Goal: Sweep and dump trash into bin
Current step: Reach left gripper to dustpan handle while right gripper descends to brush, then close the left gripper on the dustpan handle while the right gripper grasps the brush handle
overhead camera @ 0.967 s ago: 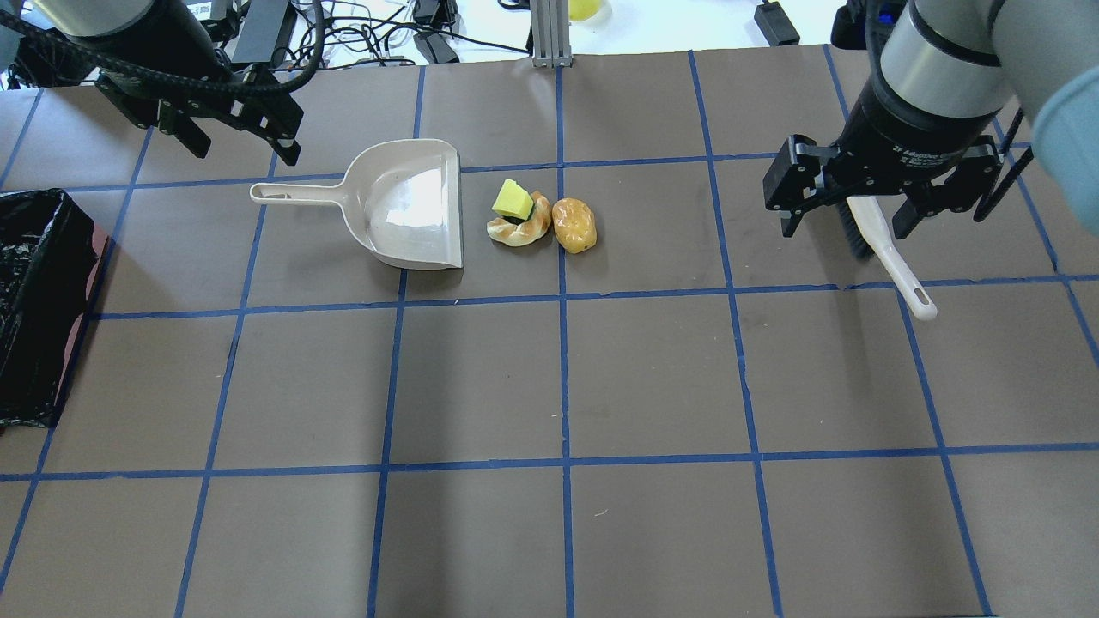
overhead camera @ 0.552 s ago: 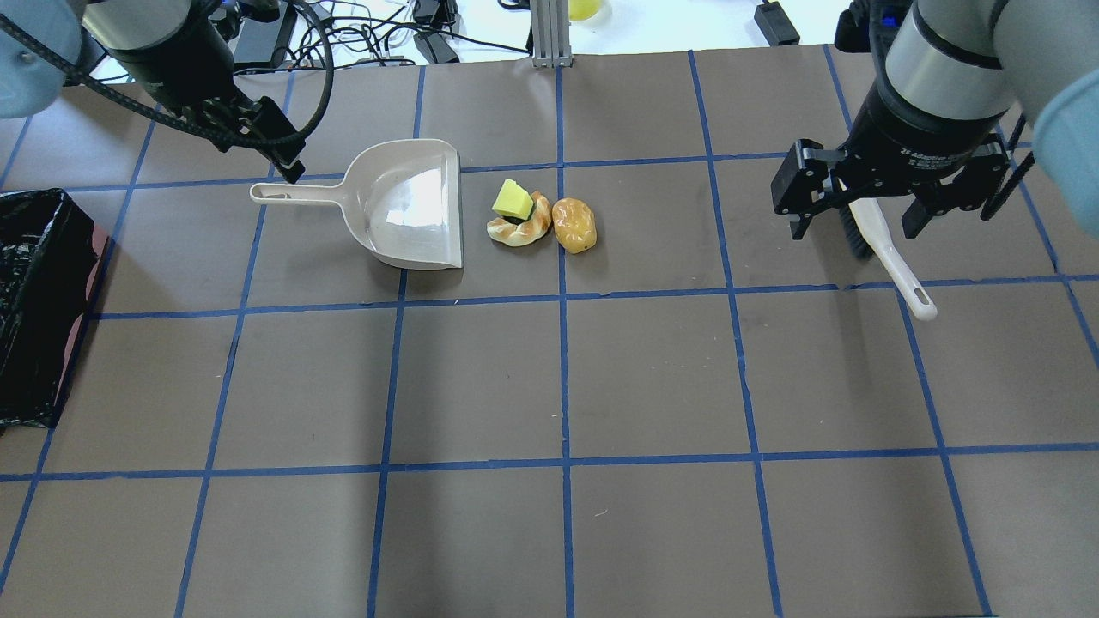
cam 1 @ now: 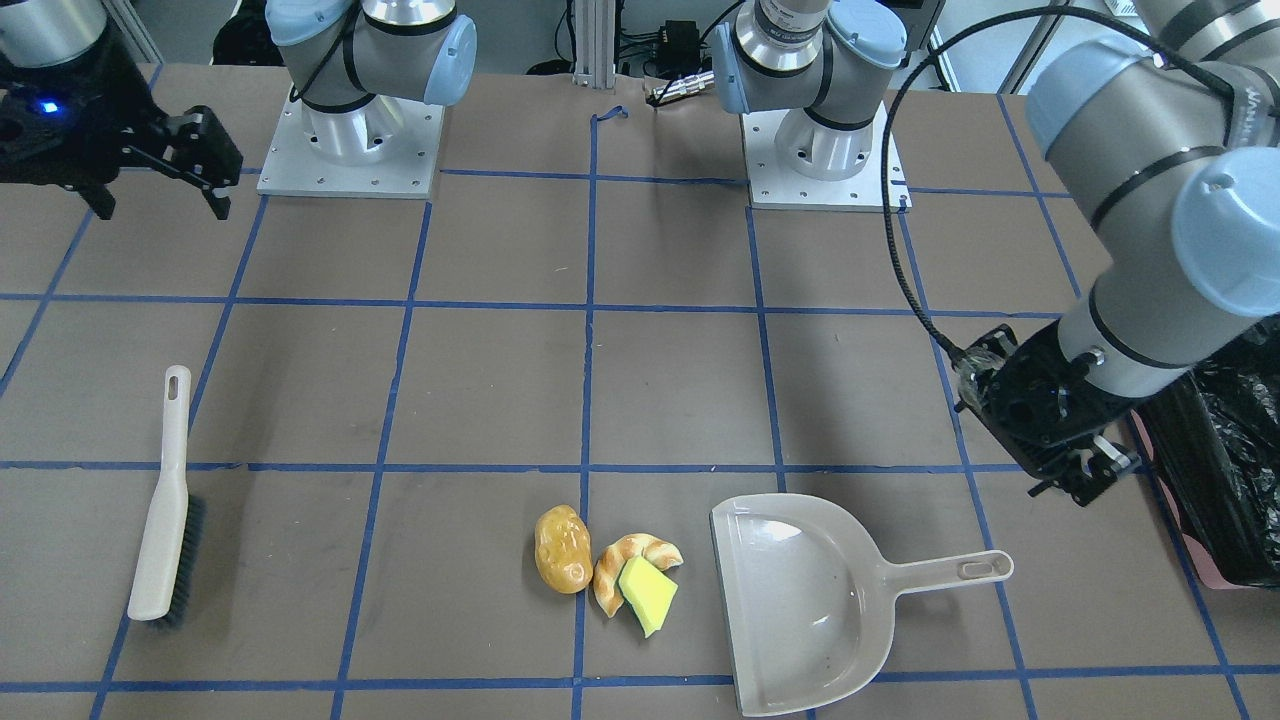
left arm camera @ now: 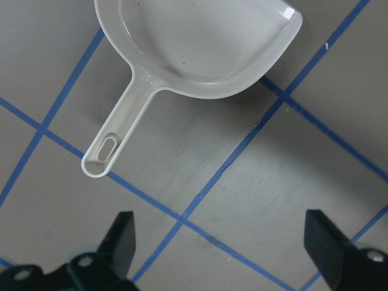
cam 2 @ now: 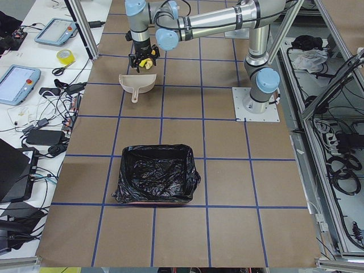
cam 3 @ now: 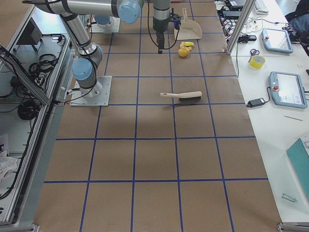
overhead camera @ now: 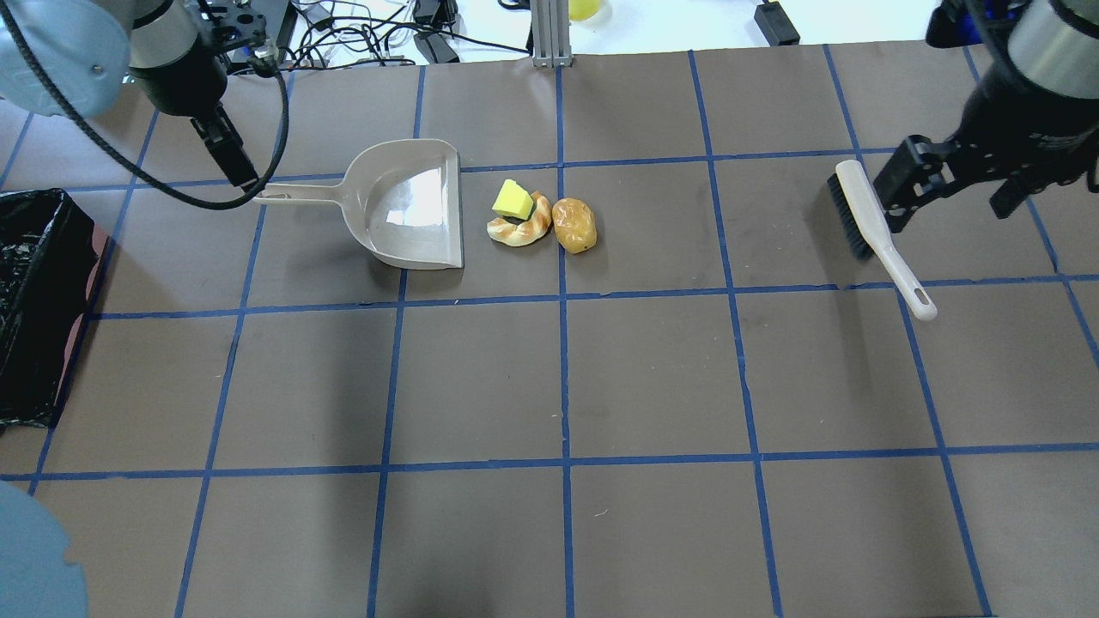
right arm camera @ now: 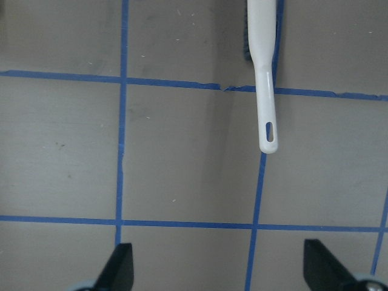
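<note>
Brown-paper table, messy bench next to it

The table is wrapped in brown paper, with a blue tape grid chopping it into squares, and the light's bright with soft shadows. An aluminium post stands at the far edge, next to a tangle of black cables. The white side bench has a grey teach pendant, a yellow tape roll and scissors on it.

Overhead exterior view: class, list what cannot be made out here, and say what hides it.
- bin: cut off by the left edge, and its black inside shows no detail.
- croissant-like piece: its middle lies under the sponge.
- left claw: seen edge-on, so its opening cannot be read here.
</note>
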Motion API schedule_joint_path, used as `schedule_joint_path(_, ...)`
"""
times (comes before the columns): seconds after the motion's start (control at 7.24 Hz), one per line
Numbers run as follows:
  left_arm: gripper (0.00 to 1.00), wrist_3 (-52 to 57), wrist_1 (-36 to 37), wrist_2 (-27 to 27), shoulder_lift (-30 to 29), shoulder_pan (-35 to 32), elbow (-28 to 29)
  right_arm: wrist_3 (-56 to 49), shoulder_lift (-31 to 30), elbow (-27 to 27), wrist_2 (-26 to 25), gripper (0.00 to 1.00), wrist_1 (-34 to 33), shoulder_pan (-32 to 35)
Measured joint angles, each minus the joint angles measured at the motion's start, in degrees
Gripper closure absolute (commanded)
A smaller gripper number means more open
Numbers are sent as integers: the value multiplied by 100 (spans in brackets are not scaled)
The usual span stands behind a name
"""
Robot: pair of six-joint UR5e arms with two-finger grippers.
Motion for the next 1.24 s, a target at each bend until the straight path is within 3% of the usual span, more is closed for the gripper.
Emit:
schedule_joint_path(0.28, 4, 1461, 718, -22, -426, 198, 18, -588, 270, 404, -9, 0, -682, -443)
schedule_joint_path(0.55, 5, 2206, 905, -292, -800, 208, 40, -887, 714, 701, -14, 0, -1488, -576)
schedule_joint_path(1.24, 5, 2480, 1128, -535, -1371, 138, 214, -1403, 1719, 864, 0, 0, -2296, -634)
